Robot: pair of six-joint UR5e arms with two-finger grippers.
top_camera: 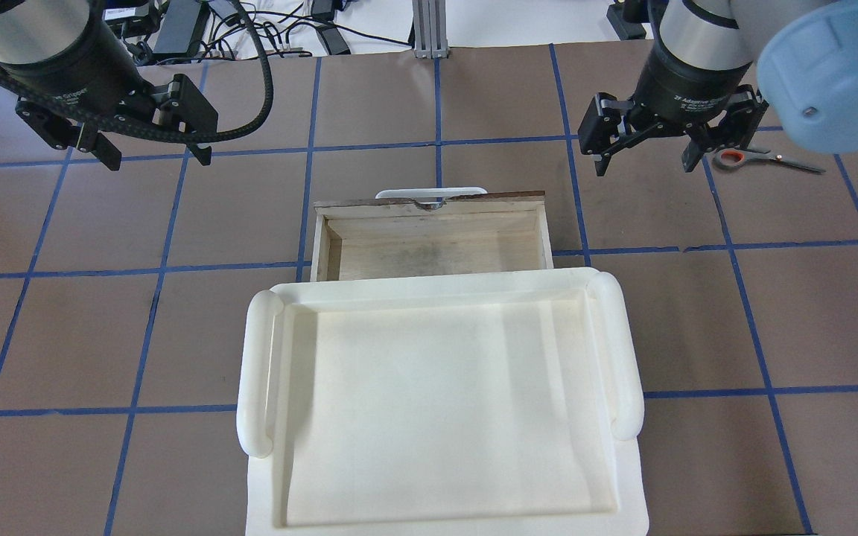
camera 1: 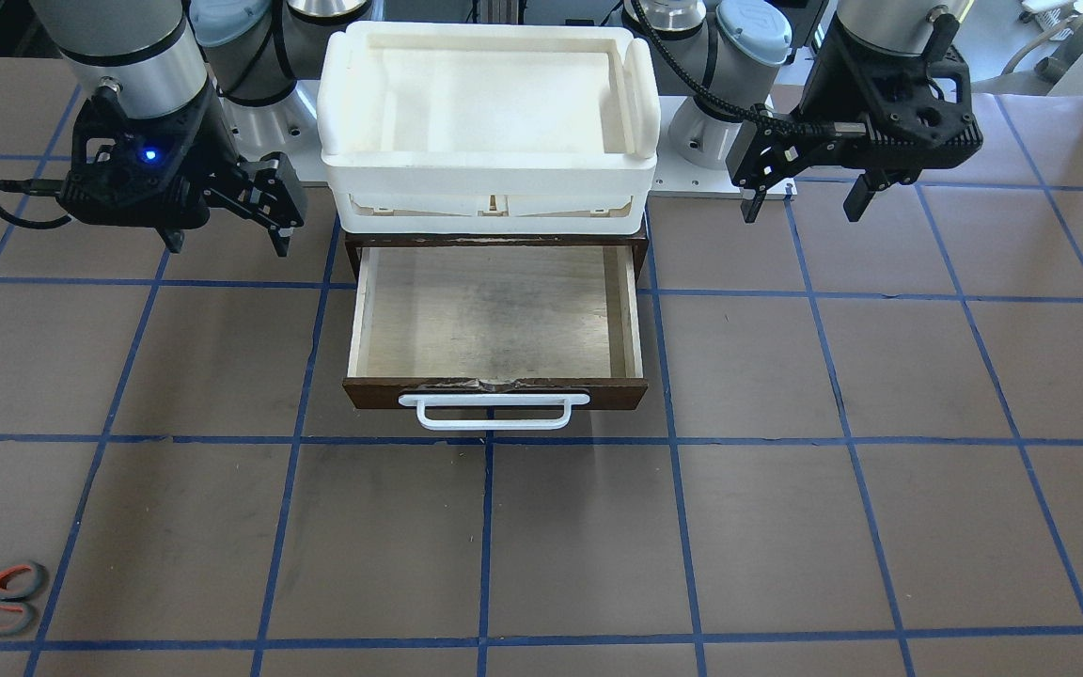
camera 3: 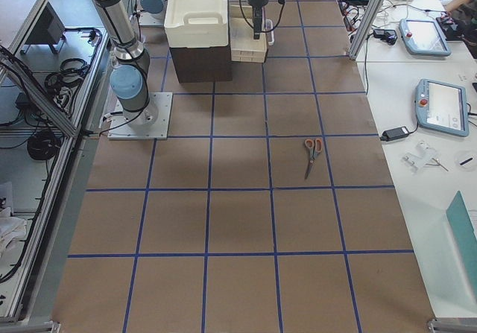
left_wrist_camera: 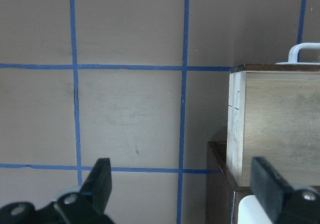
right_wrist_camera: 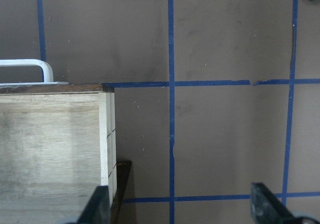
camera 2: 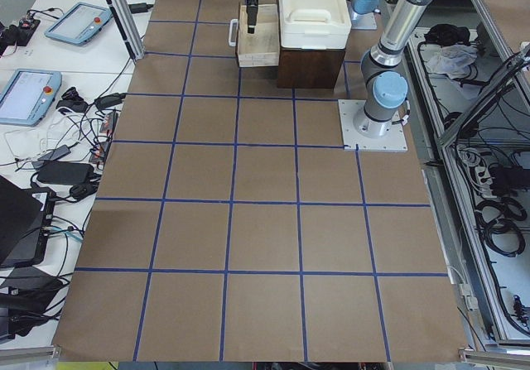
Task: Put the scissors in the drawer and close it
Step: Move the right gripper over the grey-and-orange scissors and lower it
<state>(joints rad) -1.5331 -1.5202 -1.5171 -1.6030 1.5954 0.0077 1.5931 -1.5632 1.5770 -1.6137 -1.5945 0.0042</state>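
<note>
1. The scissors [camera 3: 311,154] lie flat on the worktop [camera 1: 786,527], out on the robot's right and well apart from the drawer [camera 1: 494,310]. The blades look shut. The grey loops face the drawer side and the tips point away from it.
2. The drawer stands pulled out under the white tray [camera 1: 490,165]. Its plywood floor is bare, and the white bar handle [camera 1: 494,412] is turned away from the robot.
3. The right gripper [top_camera: 646,160] hangs above the worktop beside the drawer, jaws spread and holding nothing. The left gripper [top_camera: 155,145] hangs on the other side, jaws also spread and empty.
4. We judge the scissors light, stiff and very low to the paper. The metal blades are thin and likely slick. The plastic loops are thicker and should give better purchase.
5. The best hold, we think, is from straight above, with the jaws across the narrow neck where loops meet blades, near the pivot. That pinches both halves together. Taking one loop alone could let the other half swing open.
6. The jaw tips will need to go down almost to the worktop to catch so flat a thing.
7. The right arm looks the nearer for the pick.
</note>
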